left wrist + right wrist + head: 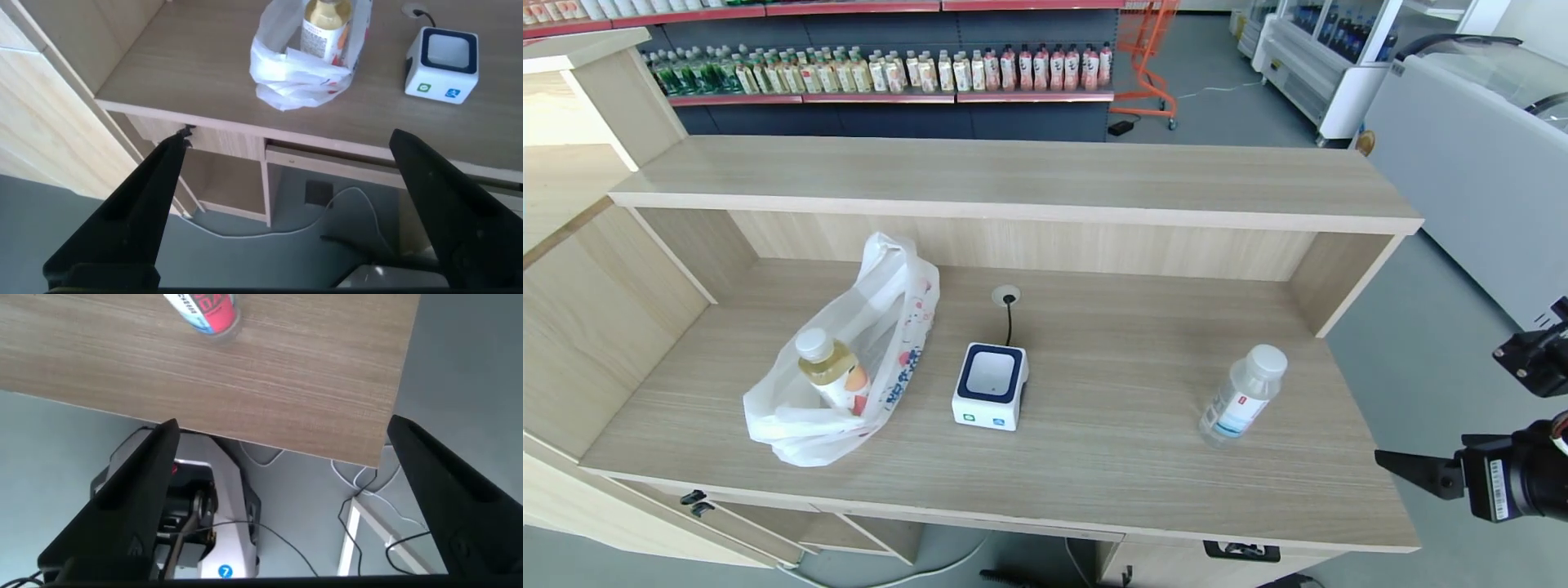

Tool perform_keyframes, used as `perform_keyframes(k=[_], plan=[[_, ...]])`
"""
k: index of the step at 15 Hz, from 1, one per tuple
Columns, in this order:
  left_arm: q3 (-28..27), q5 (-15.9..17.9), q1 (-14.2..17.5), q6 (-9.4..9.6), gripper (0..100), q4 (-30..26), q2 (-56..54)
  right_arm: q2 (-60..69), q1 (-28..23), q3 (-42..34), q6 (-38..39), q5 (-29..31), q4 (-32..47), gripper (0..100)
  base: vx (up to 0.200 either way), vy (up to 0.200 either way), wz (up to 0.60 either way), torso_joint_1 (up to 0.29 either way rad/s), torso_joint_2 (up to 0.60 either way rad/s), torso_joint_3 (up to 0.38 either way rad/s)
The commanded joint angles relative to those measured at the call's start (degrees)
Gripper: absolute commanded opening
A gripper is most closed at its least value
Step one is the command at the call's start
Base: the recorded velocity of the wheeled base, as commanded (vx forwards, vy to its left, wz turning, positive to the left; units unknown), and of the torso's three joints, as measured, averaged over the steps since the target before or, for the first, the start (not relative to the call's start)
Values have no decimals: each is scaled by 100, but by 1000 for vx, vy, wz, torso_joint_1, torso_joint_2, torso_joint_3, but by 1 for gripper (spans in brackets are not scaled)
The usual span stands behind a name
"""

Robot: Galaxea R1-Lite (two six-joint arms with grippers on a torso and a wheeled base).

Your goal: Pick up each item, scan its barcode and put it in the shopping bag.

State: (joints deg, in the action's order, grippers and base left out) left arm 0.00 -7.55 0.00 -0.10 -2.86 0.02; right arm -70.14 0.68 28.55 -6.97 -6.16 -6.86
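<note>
Water bottle [1243,396] stands upright well right of scanner [990,385]; tea bottle [832,376] sits in shopping bag [894,327] just left of it. Left gripper [288,137] and right gripper [283,423] both spread wide, holding nothing.

On my right, a clear plastic water bottle [1243,395] with a white cap stands upright on the wooden desk [1111,457]. A white cube-shaped barcode scanner [991,385] with a dark-framed window sits mid-desk. Just to its left slumps a translucent white plastic shopping bag [894,327], open, holding an upright, white-capped bottle of amber drink [832,371].
</note>
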Motion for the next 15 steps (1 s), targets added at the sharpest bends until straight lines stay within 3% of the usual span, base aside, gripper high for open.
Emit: perform_keyframes(k=[1, 6, 9, 12, 15], plan=[[0, -1, 0, 1, 100, -4, 6, -78, 116, -43, -6, -26, 1, 100, 0, 0, 0, 0, 0, 0], [0, -1, 0, 1, 100, -4, -2, -96, 275, -333, 3, -290, -184, 100, 0, 0, 0, 0, 0, 0], [0, -1, 0, 1, 100, -4, 6, -456, 644, -895, -76, -254, -1414, 100, 0, 0, 0, 0, 0, 0], [0, -1, 0, 1, 100, -4, 6, -1335, 881, -1484, -340, -175, -3506, 100, 0, 0, 0, 0, 0, 0], [0, -1, 0, 1, 100, -4, -2, -1880, 881, -1519, -305, -52, -4288, 100, 0, 0, 0, 0, 0, 0]])
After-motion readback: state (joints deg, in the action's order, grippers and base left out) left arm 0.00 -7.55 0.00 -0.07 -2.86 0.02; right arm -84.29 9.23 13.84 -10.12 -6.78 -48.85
